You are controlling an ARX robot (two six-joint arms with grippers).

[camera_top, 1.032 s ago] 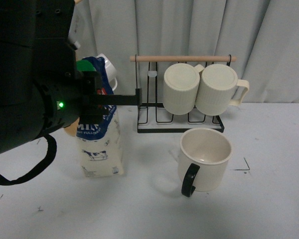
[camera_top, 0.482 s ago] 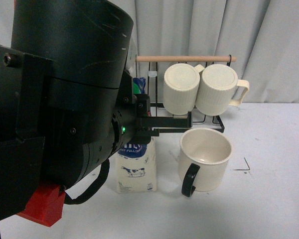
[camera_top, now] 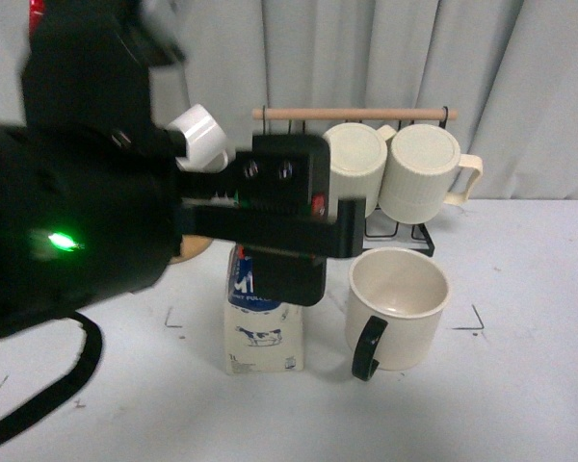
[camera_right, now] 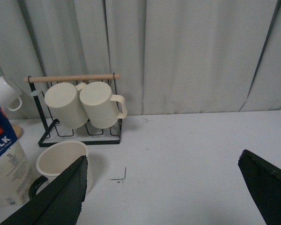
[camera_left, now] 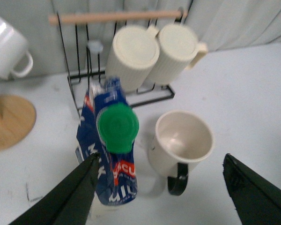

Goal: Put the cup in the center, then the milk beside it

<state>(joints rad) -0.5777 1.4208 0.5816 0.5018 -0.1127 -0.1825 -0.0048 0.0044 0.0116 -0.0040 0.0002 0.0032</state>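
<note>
The cup (camera_top: 397,308), cream with a dark loop handle facing the front, stands upright on the white table. The milk (camera_top: 263,332) stands upright just left of it with a small gap between them. My left arm (camera_top: 279,207) hangs over the carton and hides its top in the front view. In the left wrist view my left gripper (camera_left: 160,158) is open above both. One finger is beside the carton (camera_left: 110,154) with its green cap (camera_left: 117,127), the other past the cup (camera_left: 180,143). My right gripper (camera_right: 162,159) is open and empty, off to the right of the cup (camera_right: 61,161) and the milk (camera_right: 4,164).
A black wire rack (camera_top: 352,241) with a wooden bar holds two ribbed cream mugs (camera_top: 419,173) behind the cup. A small white mug (camera_left: 4,51) and a round wooden mug tree base (camera_left: 9,122) are at the back left. Black corner marks (camera_top: 475,318) are on the table.
My left arm carried the milk from the left to a spot beside the cup. It has let go of the carton, and the open gripper now sits above it.
</note>
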